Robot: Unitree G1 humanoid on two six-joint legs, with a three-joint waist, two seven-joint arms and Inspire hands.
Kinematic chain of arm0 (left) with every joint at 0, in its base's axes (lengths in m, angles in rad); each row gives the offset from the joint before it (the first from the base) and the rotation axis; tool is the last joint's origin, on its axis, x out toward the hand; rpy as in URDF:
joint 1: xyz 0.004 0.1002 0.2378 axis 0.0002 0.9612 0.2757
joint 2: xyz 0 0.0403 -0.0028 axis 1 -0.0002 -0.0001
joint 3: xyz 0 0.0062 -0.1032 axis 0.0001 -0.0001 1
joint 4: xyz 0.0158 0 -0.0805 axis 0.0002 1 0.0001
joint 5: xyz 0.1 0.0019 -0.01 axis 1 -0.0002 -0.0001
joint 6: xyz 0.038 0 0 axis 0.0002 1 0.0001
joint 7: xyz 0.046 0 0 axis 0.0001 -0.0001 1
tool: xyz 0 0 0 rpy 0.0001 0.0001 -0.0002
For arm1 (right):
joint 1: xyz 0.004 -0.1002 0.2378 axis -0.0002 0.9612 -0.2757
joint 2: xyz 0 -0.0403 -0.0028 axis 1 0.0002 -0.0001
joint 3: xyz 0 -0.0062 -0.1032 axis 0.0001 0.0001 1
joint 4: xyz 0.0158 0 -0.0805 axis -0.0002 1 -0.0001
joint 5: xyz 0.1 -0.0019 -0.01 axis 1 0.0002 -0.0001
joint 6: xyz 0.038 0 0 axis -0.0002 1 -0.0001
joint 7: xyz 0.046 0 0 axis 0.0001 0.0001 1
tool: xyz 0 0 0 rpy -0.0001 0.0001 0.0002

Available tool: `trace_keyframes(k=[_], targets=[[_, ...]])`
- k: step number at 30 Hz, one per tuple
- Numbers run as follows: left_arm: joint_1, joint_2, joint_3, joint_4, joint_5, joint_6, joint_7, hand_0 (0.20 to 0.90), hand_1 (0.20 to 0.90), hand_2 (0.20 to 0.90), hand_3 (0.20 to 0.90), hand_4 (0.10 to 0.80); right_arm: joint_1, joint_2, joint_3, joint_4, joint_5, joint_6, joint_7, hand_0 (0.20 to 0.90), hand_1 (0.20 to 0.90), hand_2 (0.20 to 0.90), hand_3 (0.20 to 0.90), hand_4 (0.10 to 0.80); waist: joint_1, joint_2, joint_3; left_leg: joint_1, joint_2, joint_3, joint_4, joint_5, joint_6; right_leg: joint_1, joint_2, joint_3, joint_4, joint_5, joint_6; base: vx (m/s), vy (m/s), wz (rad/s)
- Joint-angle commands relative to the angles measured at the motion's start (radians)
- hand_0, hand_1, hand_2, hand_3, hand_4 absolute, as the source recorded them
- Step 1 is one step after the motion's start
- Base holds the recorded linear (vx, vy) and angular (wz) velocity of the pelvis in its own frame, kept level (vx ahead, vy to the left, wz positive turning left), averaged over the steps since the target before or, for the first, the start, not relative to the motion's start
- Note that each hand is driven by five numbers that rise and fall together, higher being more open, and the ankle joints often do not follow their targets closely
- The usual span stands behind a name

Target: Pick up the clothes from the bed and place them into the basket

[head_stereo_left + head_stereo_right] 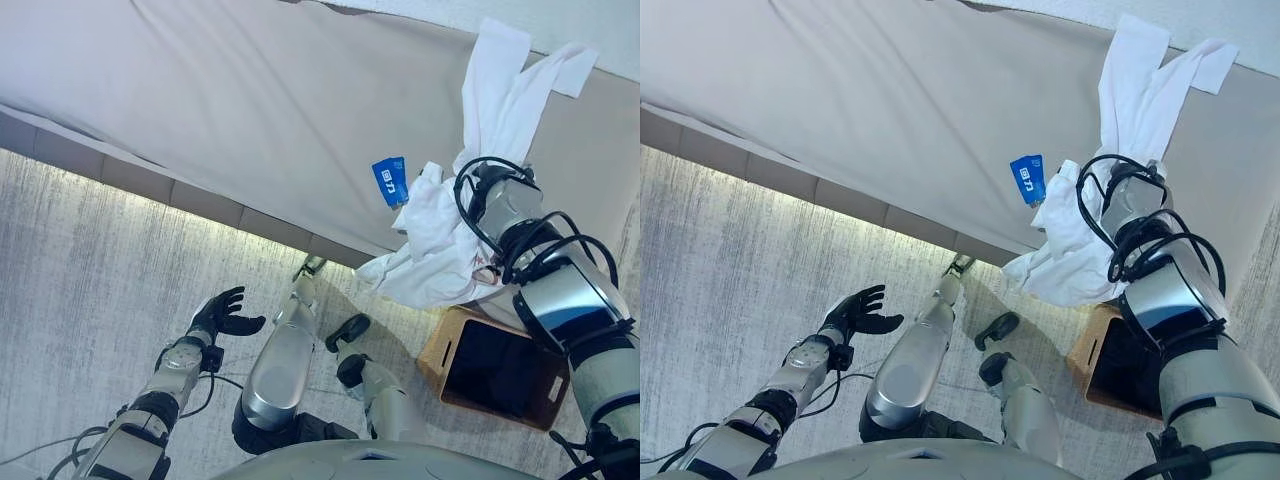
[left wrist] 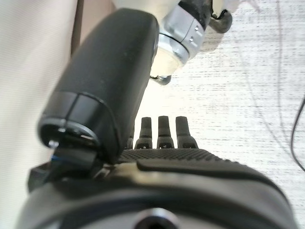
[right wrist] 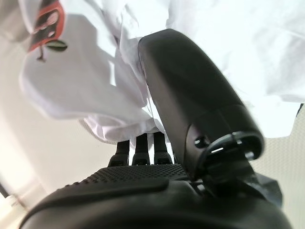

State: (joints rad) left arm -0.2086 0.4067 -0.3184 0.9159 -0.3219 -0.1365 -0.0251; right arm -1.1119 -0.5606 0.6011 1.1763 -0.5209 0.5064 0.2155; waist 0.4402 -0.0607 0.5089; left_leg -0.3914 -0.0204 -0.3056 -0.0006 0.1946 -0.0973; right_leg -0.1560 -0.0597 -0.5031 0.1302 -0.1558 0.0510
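Note:
A white garment with a blue tag lies bunched under my open right hand at the bed's edge. Its upper part still trails across the beige bed. In the right wrist view my right hand has its thumb spread over the white cloth, with the fingers under it. The wooden basket with a dark inside stands on the floor just below the hanging cloth. My left hand is open and empty over the floor, far from the garment.
The bed's side edge runs slantwise across the view. Grey carpet lies below it. The basket sits close to the bed's corner on the right.

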Motion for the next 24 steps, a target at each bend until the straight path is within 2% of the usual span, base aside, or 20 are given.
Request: trace_keyframes(k=[1,5,8,9,10,11,12,16,17,24], targets=[[0.019,0.019,-0.035,-0.039,0.006,-0.011,0.007,0.900,0.900,0.900,0.900,0.800,-0.007,-0.024,0.069,0.033,-0.043,0.053,0.090,0.300,0.300,0.300,0.200,0.100,0.018,0.020,0.011,-0.031,-0.039,0.002,0.030,-0.076,0.088,-0.085,-0.035,0.030,0.120,0.034,-0.021,0.018,-0.028,0.15],[0.008,0.013,-0.054,-0.048,0.000,0.004,0.013,0.900,0.900,0.900,0.900,0.800,-0.035,-0.022,0.036,0.041,0.058,0.014,-0.086,0.300,0.300,0.300,0.200,0.100,0.017,0.036,0.011,-0.036,-0.039,-0.003,0.024,-0.069,0.089,-0.102,-0.041,0.027,0.134,0.033,-0.021,0.004,-0.003,0.01],[0.017,0.006,-0.054,-0.041,-0.002,0.006,0.022,0.900,0.900,0.900,0.900,0.800,-0.057,-0.040,0.004,-0.016,0.147,-0.055,-0.319,0.300,0.300,0.300,0.200,0.100,0.009,0.037,0.011,-0.024,-0.034,-0.001,0.020,-0.072,0.087,-0.099,-0.040,0.035,0.135,0.034,-0.018,0.003,0.005,0.01],[0.026,0.004,-0.051,-0.034,-0.003,0.001,0.027,0.900,0.900,0.900,0.900,0.800,-0.063,-0.058,-0.003,-0.077,0.163,-0.064,-0.379,0.300,0.300,0.300,0.200,0.100,0.001,0.033,0.011,-0.014,-0.030,0.002,0.016,-0.076,0.086,-0.092,-0.038,0.041,0.132,0.035,-0.016,0.000,0.000,0.00],[0.046,0.001,-0.039,-0.026,-0.002,-0.006,0.035,0.900,0.900,0.900,0.900,0.800,-0.069,-0.096,-0.016,-0.203,0.183,-0.068,-0.489,0.300,0.300,0.300,0.200,0.100,-0.013,0.025,0.011,0.007,-0.022,0.008,0.011,-0.082,0.083,-0.079,-0.033,0.053,0.125,0.036,-0.014,0.028,0.026,-0.03],[0.051,0.001,-0.036,-0.025,-0.002,-0.007,0.037,0.900,0.900,0.900,0.900,0.800,-0.067,-0.106,-0.020,-0.241,0.180,-0.064,-0.500,0.300,0.300,0.300,0.200,0.100,-0.016,0.022,0.011,0.013,-0.020,0.010,0.009,-0.083,0.083,-0.075,-0.032,0.057,0.123,0.036,-0.014,0.038,0.044,-0.02],[0.068,0.001,-0.022,-0.019,-0.002,-0.012,0.042,0.900,0.900,0.900,0.900,0.800,-0.065,-0.135,-0.028,-0.336,0.197,-0.087,-0.587,0.300,0.300,0.300,0.200,0.100,-0.027,0.012,0.011,0.032,-0.015,0.017,0.005,-0.089,0.081,-0.060,-0.026,0.070,0.115,0.036,-0.013,0.038,0.044,-0.03],[0.112,0.000,0.042,0.032,0.004,-0.021,0.042,0.900,0.900,0.900,0.900,0.800,-0.068,-0.240,-0.159,-0.672,0.146,-0.147,-0.699,0.300,0.300,0.300,0.200,0.100,-0.068,-0.031,-0.003,0.136,-0.004,0.051,-0.012,-0.125,0.083,0.026,-0.008,0.120,0.077,0.027,-0.006,0.080,0.065,-0.21],[0.121,0.004,0.052,0.045,0.007,-0.019,0.034,0.900,0.900,0.900,0.900,0.800,-0.076,-0.268,-0.181,-0.725,0.147,-0.167,-0.725,0.300,0.300,0.300,0.200,0.100,-0.076,-0.036,-0.024,0.142,-0.009,0.057,-0.007,-0.112,0.089,0.038,-0.007,0.119,0.059,0.052,-0.007,0.047,0.109,-0.16],[0.178,0.009,0.071,0.069,0.032,-0.016,-0.002,0.900,0.900,0.900,0.900,0.800,-0.115,-0.353,-0.212,-0.849,0.185,-0.200,-0.760,0.300,0.300,0.300,0.200,0.100,-0.096,-0.048,-0.127,0.219,-0.018,0.065,-0.018,-0.133,0.093,0.121,-0.012,0.138,0.027,0.051,-0.002,0.117,0.055,-0.08]])
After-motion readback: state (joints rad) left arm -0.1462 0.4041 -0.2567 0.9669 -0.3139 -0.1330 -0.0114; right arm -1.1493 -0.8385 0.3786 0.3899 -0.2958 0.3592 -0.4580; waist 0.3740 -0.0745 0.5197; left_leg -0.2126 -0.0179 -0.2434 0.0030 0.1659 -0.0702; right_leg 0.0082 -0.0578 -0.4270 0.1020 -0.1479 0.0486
